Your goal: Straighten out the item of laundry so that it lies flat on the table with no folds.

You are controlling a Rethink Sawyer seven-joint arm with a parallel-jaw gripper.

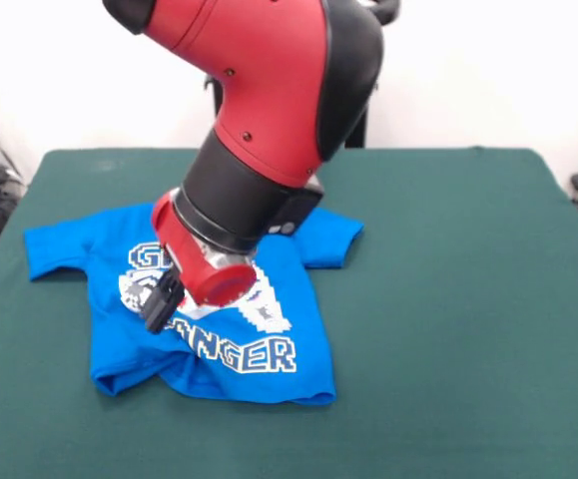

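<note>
The shirt (269,344) lies on the table (468,299), toward the left half of the green cloth as seen from the front and nearer the front edge than the back. It is print side up; white block lettering and part of a pixel print show beside the arm.

Condition of the shirt — not flat. The left sleeve is spread out toward the table's left side, the right sleeve shows just right of the arm. The lower left hem is rumpled, with a fold bunched up along the bottom edge. The right side and lower right corner lie smoother.

The arm (259,120) comes down at a slant over the middle of the shirt and hides most of the chest. The gripper (161,301) is above the cloth at the left part of the print, its black fingers pointing down and to the left. Finger state — I cannot tell whether they are open, closed or pinching fabric; they read as one dark mass.
</note>
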